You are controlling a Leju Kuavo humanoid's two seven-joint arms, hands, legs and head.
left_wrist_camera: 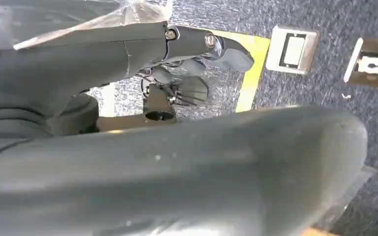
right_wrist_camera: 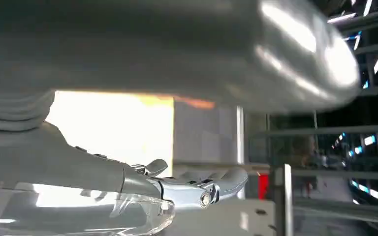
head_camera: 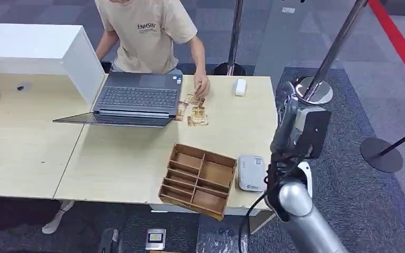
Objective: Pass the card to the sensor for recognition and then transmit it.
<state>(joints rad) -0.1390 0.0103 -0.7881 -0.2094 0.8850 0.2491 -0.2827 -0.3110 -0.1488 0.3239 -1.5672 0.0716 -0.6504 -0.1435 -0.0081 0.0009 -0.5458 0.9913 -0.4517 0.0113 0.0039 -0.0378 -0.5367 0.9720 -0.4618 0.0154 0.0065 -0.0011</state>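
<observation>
Raised at the desk's (head_camera: 137, 163) edge, the empty, loosely spread right robot hand (right_wrist_camera: 197, 189) faces cards (head_camera: 195, 112) lying forward-left beside a person's hand (head_camera: 202, 84); the left robot hand (left_wrist_camera: 197, 54) hangs empty, farther off.

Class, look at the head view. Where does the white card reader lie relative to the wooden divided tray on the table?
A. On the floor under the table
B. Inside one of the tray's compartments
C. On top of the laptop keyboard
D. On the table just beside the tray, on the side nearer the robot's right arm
D. The white card reader lies flat on the table top next to the wooden divided tray, outside its compartments.
</observation>
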